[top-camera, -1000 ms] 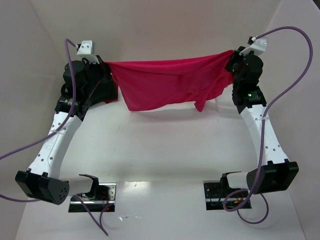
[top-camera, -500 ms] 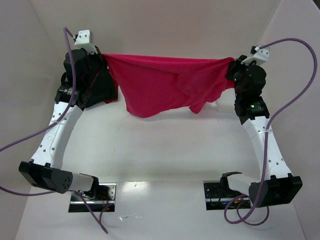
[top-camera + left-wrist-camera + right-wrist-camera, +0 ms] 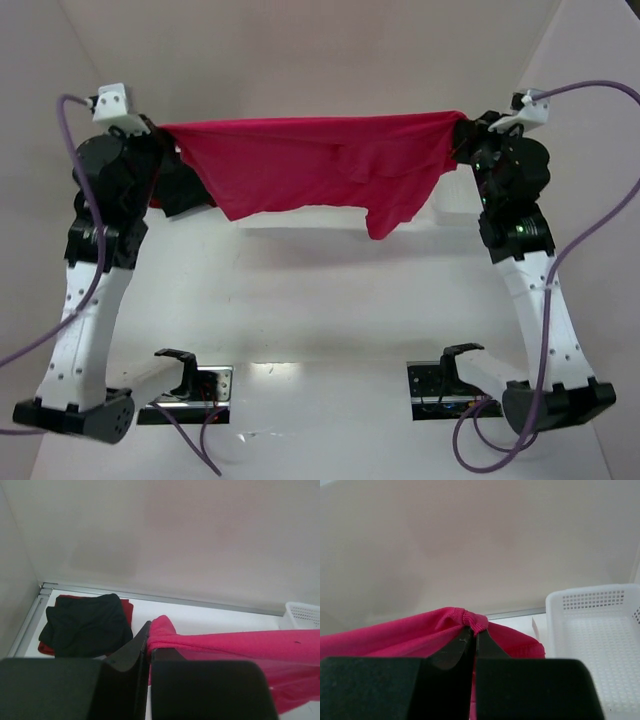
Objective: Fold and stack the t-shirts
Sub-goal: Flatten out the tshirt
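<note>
The left gripper [image 3: 148, 631] and right gripper [image 3: 473, 630] each pinch only a thin edge of the crimson-pink t-shirt [image 3: 300, 165], stretched taut above the far worktop [image 3: 320, 300]. Extra tension could pull an edge free, dropping that side crumpled.

Wht perforated basket [image 3: 600, 645] on wht table [image 3: 320, 310], R side, nr back wall [image 3: 320, 60].

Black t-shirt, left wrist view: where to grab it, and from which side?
Likely its near right edge, coming from above on its open side. The black t-shirt lies rumpled atop the darker red shirt, in the corner by the side wall, so left and far approaches look blocked. Pinch only the top layer.
</note>
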`<state>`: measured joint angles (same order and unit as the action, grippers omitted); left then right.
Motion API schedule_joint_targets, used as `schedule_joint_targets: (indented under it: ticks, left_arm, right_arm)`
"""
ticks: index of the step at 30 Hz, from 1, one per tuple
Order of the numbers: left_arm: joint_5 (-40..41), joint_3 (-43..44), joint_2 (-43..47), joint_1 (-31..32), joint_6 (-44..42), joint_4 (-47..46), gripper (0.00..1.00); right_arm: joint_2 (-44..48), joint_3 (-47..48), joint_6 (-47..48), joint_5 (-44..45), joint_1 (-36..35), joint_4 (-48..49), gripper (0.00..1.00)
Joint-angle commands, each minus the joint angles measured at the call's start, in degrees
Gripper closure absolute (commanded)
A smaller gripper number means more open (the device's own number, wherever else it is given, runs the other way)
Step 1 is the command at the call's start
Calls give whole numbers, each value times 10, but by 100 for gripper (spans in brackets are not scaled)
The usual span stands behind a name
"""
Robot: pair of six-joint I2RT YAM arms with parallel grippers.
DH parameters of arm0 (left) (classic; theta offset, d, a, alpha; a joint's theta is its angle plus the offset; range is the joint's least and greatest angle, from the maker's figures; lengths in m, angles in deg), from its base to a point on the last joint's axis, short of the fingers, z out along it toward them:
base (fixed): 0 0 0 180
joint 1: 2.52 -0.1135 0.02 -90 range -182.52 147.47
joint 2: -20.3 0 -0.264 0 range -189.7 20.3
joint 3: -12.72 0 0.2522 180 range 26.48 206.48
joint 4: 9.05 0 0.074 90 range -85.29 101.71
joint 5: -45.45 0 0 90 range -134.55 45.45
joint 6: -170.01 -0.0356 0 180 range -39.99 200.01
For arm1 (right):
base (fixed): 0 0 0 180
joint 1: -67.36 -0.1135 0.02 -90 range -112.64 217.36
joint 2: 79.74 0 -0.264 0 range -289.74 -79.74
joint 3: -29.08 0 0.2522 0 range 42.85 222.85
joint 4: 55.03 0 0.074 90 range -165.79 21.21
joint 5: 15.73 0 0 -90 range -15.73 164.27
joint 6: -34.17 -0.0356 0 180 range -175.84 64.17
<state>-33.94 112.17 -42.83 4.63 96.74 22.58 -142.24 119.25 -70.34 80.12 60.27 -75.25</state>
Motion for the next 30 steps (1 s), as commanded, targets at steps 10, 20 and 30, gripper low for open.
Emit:
schedule_joint_targets:
  ticks: [10,20,30]
  left_arm:
    - [20,38,221,-8,15,168,100]
    - [45,-115,9,-8,46,39,100]
    - [62,-239,-204,-8,59,-89,100]
  right_arm:
    - [234,53,-43,-44,1,-138,100]
    - [73,-140,-102,-8,1,-87,100]
    - [-89,-304,-172,16,-30,50,100]
